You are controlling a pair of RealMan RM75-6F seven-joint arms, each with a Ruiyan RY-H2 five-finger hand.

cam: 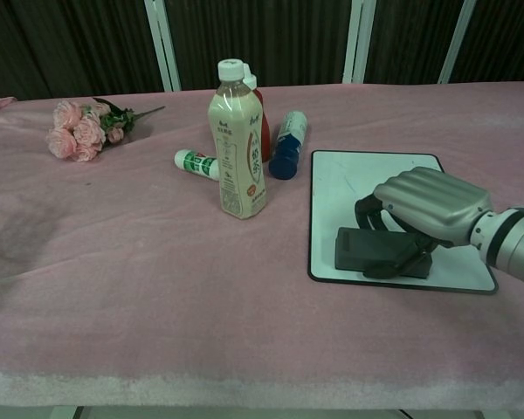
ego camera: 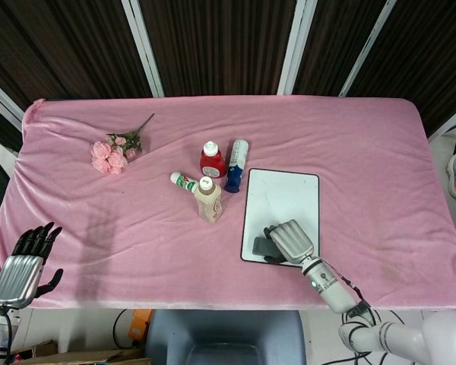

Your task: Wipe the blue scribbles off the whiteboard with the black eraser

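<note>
The whiteboard (ego camera: pixel 283 198) (cam: pixel 375 182) lies flat on the pink cloth, right of the bottles; its visible surface looks white, with no blue marks showing. The black eraser (ego camera: pixel 262 245) (cam: pixel 367 250) sits pressed on the board's near edge. My right hand (ego camera: pixel 291 240) (cam: pixel 430 206) grips it from above, fingers curled over its right end. My left hand (ego camera: pixel 24 261) hangs off the table's near left corner, fingers spread and holding nothing; the chest view does not show it.
An upright beige bottle (cam: pixel 237 143), a white-capped red bottle (ego camera: pixel 211 160), a lying blue bottle (ego camera: pixel 236 163) and a small green-white bottle (ego camera: pixel 183 182) cluster left of the board. Pink flowers (ego camera: pixel 112 154) lie at the far left.
</note>
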